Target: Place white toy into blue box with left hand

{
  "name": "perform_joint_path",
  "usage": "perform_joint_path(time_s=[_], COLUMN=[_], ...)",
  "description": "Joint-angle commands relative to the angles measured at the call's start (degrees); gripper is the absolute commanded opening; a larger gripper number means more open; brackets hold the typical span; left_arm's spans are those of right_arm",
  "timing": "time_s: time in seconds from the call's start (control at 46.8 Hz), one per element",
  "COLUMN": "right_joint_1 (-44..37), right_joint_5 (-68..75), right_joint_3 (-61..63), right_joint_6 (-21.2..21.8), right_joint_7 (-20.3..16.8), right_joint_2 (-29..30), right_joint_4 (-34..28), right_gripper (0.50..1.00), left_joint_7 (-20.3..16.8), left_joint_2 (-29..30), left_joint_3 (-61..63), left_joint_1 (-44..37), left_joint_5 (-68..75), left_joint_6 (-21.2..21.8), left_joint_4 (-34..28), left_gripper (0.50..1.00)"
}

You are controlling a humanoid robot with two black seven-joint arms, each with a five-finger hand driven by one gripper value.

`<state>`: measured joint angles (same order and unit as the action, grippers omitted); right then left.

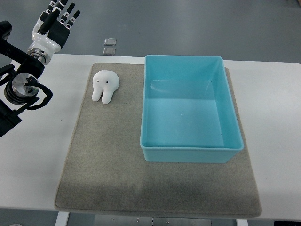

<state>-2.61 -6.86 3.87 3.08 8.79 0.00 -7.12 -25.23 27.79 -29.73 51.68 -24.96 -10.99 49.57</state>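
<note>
Left hand (55,21) fingers spread, empty, beyond table's far-left edge; white toy (105,86) on mat beside blue box (188,155).

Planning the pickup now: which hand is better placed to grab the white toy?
Left. The left hand hovers open at the upper left, on the same side as the white toy, which lies left of the blue box. No right arm shows.

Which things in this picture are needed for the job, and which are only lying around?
Needed for the job:
- white toy, tooth-shaped, on the mat
- blue box, nothing in it
- left hand, fingers spread, beyond the table's far-left corner

Only lying around:
- grey mat under both
- two small square pieces on the floor beyond the table
</note>
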Motion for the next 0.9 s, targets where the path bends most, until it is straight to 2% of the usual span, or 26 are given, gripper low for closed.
perform_joint_path(time_s=[0.0,0.876], right_joint_1=[-0.02,-0.02], right_joint_5=[0.00,0.00], right_joint_3=[0.00,0.00], right_joint_6=[0.00,0.00], right_joint_7=[0.00,0.00], right_joint_2=[0.00,0.00], right_joint_4=[0.00,0.00], right_gripper=[0.936,0.936], left_joint_7=[0.09,0.00], left_joint_2=[0.07,-0.19], left_joint_3=[-0.07,-0.15], left_joint_1=[0.00,0.27], left_joint_5=[-0.09,0.00], left_joint_6=[-0.09,-0.09], left_joint_4=[0.00,-1.23], left_gripper=[1.000,1.000])
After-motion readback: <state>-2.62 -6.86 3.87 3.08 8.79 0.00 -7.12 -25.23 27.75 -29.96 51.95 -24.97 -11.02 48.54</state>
